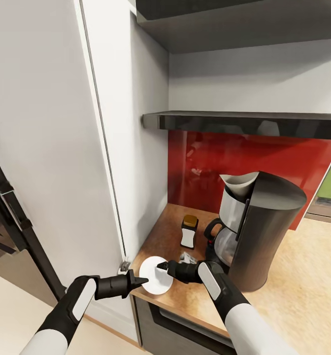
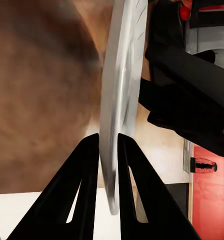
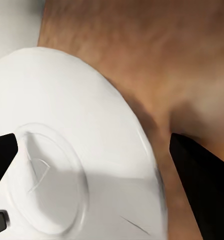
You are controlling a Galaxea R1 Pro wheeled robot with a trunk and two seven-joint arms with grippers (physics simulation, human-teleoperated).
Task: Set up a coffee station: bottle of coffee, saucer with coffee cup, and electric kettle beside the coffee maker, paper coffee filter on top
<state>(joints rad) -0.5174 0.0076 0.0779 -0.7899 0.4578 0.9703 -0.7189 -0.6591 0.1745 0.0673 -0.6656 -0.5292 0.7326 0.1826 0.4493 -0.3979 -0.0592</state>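
Note:
The white saucer (image 1: 154, 285) is held up above the kitchen countertop's (image 1: 293, 276) front left corner. My left gripper (image 1: 141, 282) is shut on its rim; the left wrist view shows the saucer (image 2: 123, 70) edge-on between the left gripper's (image 2: 108, 137) fingers. My right gripper (image 1: 160, 266) hovers open just over the saucer (image 3: 67, 100), with the right gripper (image 3: 89, 145) spread wide. Behind stands the coffee maker (image 1: 264, 231) with the paper coffee filter (image 1: 239, 183) on top. The bottle of coffee (image 1: 189, 230) stands left of it. The kitchen shelf (image 1: 244, 121) hangs above. The coffee cup and electric kettle are out of view.
A tall white cabinet side (image 1: 131, 148) walls off the counter's left end, and a red backsplash (image 1: 234, 162) closes the rear. A small pale object (image 1: 186, 256) sits by the carafe, half hidden behind my right gripper. The counter runs on to the right.

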